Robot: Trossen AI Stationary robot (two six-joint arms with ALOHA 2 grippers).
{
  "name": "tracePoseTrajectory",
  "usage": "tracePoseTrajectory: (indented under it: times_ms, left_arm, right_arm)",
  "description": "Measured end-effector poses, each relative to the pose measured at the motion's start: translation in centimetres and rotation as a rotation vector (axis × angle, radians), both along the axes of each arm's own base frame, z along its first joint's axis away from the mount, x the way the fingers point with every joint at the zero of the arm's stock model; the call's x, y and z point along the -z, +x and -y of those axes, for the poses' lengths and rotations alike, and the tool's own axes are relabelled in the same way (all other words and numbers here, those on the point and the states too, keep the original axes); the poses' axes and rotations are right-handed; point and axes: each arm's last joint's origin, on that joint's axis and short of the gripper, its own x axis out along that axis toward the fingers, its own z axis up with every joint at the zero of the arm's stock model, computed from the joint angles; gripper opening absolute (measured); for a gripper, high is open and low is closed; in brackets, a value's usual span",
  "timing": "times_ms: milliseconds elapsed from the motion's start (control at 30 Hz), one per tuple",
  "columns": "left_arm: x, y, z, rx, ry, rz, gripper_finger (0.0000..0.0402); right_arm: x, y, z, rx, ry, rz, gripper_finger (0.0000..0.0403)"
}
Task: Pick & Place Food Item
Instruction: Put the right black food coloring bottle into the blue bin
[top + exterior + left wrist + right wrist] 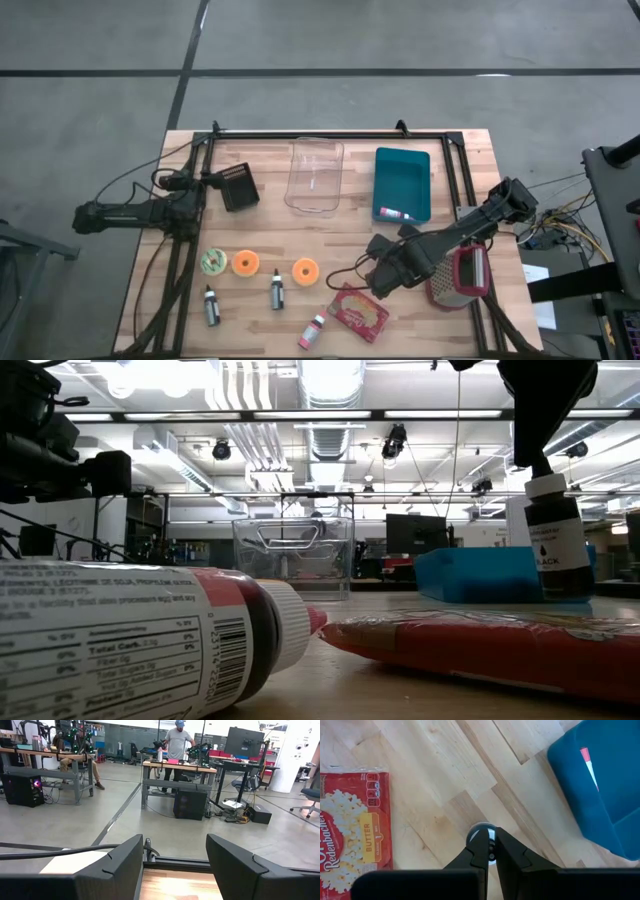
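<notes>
labelled bottle in front, black bottle in the right gripper's grip

low view: nearest the lens, a labelled bottle (120, 640) with a white cap lies on its side. beside it lies the red popcorn packet (480, 645). farther back, the right gripper (543, 460) comes down from above and is clamped on the thin black tip of a small black bottle (557, 550), which stands upright. whether its base touches the table cannot be told. a clear container (295, 555) and a teal bin (490, 575) stand behind.

high view: the right gripper (383, 272) sits over the near right part of the table (470, 150), between the popcorn packet (358, 312) and a grater (460, 277). the left gripper (238, 187) waits at the far left, beside the black basket.

right wrist view: the fingers (480, 855) pinch the bottle's thin black tip (479, 827) from both sides. the popcorn packet (352, 830) and the teal bin (600, 785) lie to either side, well apart.

left wrist view: the left gripper (175, 865) has its fingers (122, 865) spread and holds nothing. people show in the room beyond.
</notes>
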Motion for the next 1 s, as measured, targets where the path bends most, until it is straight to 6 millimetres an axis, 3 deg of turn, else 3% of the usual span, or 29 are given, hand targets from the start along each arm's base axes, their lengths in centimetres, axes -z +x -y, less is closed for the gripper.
tracePoseTrajectory:
  times_ms: [333, 633, 1000]
  left_arm:
    - [0.0, 0.0, 0.0, 0.001, 0.0, 0.0, 0.0223]
    - [0.0, 0.0, 0.0, 0.0, 0.0, 0.0, 0.0223]
    - [0.0, 0.0, 0.0, 0.001, 0.0, 0.0, 0.0223]
  right_arm:
    - [-0.6, -0.3, 0.4, 0.04, -0.075, 0.028, 0.0013]
    - [-2.9, -1.3, 1.5, 0.146, -0.097, 0.159, 0.0013]
    - [-7.5, -4.5, 6.7, 0.264, -0.076, 0.217, 0.0013]
